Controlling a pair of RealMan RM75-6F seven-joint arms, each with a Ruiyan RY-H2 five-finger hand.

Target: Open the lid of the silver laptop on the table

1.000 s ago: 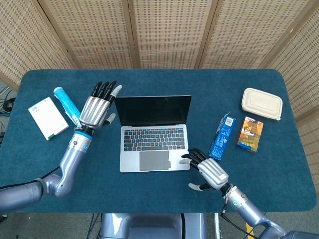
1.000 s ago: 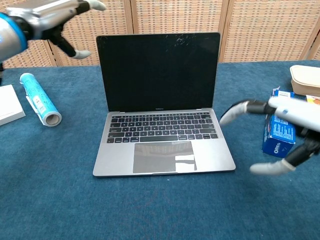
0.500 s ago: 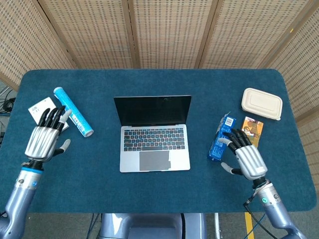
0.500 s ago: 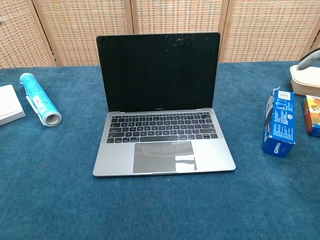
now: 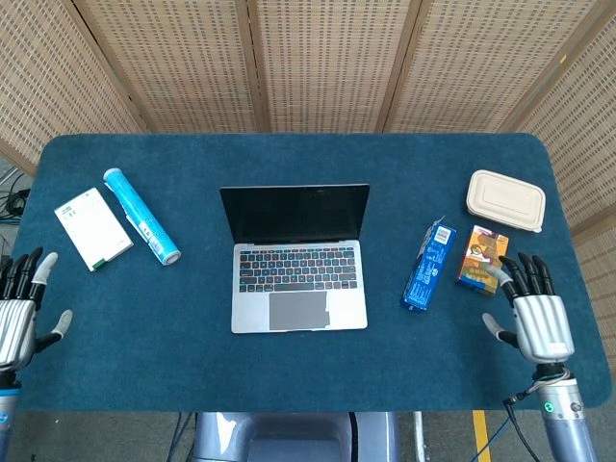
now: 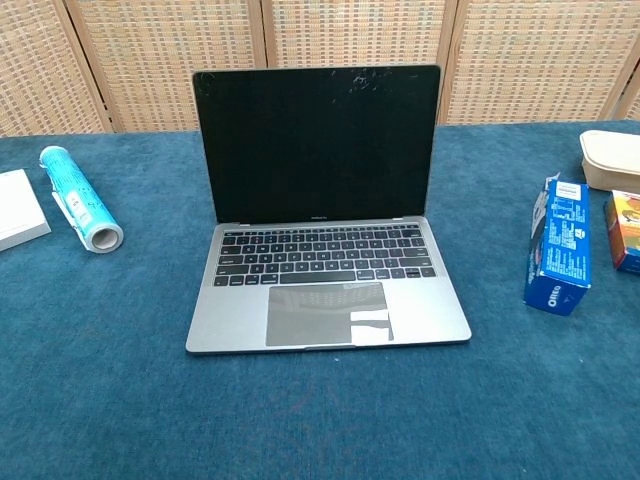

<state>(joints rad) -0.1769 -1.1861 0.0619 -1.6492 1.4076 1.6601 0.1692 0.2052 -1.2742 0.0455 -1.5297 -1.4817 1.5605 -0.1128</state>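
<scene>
Fingers on the left hand (image 5: pixel 17 322) are spread and hold nothing, far to the left of the silver laptop (image 5: pixel 297 258); the right hand (image 5: pixel 536 313), far to its right, is the same — apart and empty. From the chest view neither hand shows at all.

Going left to right around the laptop: one white booklet (image 5: pixel 91 228) furthest left, one blue-and-white roll (image 5: pixel 141 217) nearer, then the laptop itself mid-table on the blue table (image 5: pixel 289 371), lid (image 6: pixel 317 143) already standing upright with its dark screen facing the robot. To its right lie one blue Oreo box (image 6: pixel 559 248), one orange box (image 5: pixel 481 258) and one beige lidded container (image 5: pixel 505 200).

I'd judge the laptop rigid, smooth metal — slippery, with a stiff hinge and a fragile screen. The top edge of the lid is probably the safest hold, with the palm rest steadied.
</scene>
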